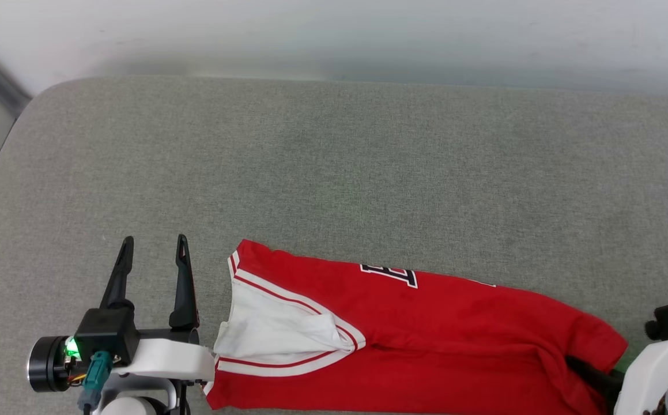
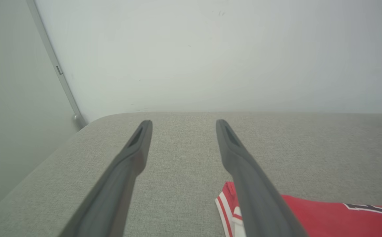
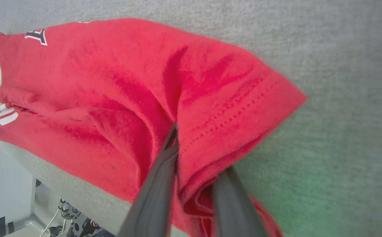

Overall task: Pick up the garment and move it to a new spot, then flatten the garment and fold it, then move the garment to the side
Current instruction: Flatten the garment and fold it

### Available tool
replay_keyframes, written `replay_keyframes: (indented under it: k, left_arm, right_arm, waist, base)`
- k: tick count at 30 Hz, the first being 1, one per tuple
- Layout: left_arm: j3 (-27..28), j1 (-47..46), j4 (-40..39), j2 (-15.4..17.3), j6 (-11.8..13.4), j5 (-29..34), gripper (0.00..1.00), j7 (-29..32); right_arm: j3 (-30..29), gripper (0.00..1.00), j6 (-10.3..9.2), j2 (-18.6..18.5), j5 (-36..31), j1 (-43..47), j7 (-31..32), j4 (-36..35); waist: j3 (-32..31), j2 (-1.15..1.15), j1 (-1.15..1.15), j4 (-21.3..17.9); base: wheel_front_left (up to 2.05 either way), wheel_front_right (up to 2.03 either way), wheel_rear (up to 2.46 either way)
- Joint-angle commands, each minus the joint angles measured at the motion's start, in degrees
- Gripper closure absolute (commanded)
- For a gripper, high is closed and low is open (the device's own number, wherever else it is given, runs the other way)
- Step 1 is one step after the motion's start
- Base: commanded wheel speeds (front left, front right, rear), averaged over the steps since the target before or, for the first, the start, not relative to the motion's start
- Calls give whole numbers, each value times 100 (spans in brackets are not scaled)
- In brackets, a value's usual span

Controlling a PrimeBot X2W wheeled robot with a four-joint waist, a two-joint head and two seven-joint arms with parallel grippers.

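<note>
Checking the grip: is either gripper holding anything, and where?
The right gripper pinches the shirt at its hem end; the left gripper is open and empty.

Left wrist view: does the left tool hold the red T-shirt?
No, the left tool stands open over the grey fabric surface, and the red T-shirt with white neck trim lies beside it.

The garment (image 1: 426,340), a red T-shirt folded into a long band, lies along the near edge of the grey padded surface (image 1: 334,161), white stripe-trimmed V-neckline at its left end, hem rumpled at right
</note>
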Motion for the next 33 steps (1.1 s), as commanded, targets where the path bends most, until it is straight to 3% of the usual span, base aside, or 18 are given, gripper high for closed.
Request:
replay_keyframes:
  k: [1, 11, 22, 27, 33]
  left_arm:
    - [71, 73, -19, -68, -40, 79, 0, -28]
    - [683, 360, -48, -635, -477, 770, 0, -28]
    - [979, 566, 18, -840, -793, 1147, 0, -28]
    - [1048, 657, 73, -907, -886, 1196, 0, -28]
    - [1074, 687, 110, -971, -987, 1261, 0, -28]
  right_arm:
    - [146, 100, 0, 97, 57, 77, 27, 89]
    - [29, 100, -5, -312, 278, 2, -220, 98]
    - [-456, 100, -2, -1006, 324, 165, -38, 164]
    - [-497, 100, -1, -1068, 551, 255, 389, -461]
    - [-224, 100, -1, -821, 931, 151, 1057, -1655]
  waist:
    - [-8, 0, 0, 2]
    - [-180, 0, 0, -25]
    - [-436, 0, 0, -103]
    - [-552, 0, 0, -126]
    - [-578, 0, 0, -90]
  base:
    - [0, 0, 0]
    - [0, 0, 0]
    - [0, 0, 0]
    - [0, 0, 0]
    - [0, 0, 0]
